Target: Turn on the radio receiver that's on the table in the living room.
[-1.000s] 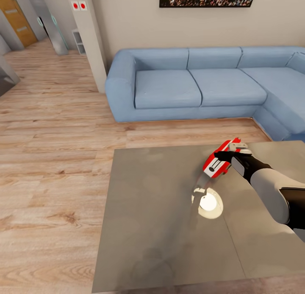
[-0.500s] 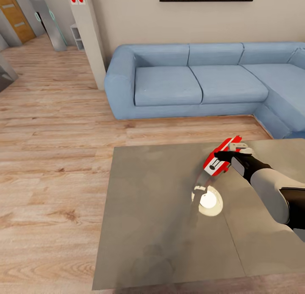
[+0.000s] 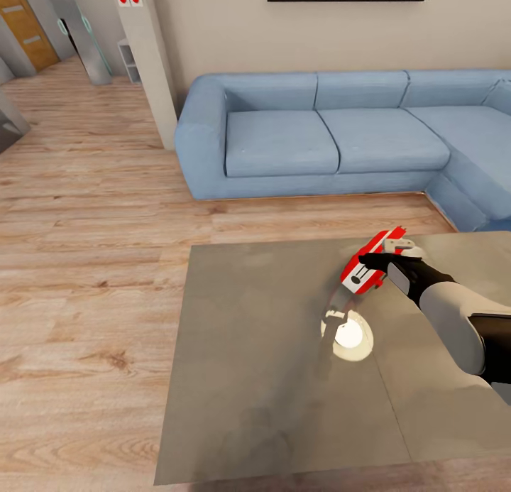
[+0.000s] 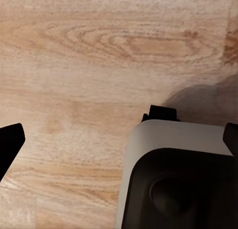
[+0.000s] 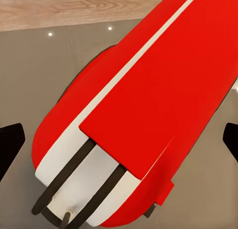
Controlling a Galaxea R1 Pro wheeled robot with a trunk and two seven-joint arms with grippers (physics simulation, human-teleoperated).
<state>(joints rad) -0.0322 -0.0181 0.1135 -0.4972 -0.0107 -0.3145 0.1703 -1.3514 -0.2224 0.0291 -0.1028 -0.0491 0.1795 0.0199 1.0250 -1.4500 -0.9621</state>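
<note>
Radio receiver [image 3: 364,270], small rigid glossy shell, likely light and slippery, sits tilted between the right gripper's [image 3: 374,262] spread jaws above the table [image 3: 255,350]; best held across long edges; left gripper's [image 4: 119,140] jaws open over floor.

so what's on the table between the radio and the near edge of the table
In the head view, only the bright round reflection of a lamp shows on the grey table just below the red radio; beyond it the top is bare to the near edge.
</note>
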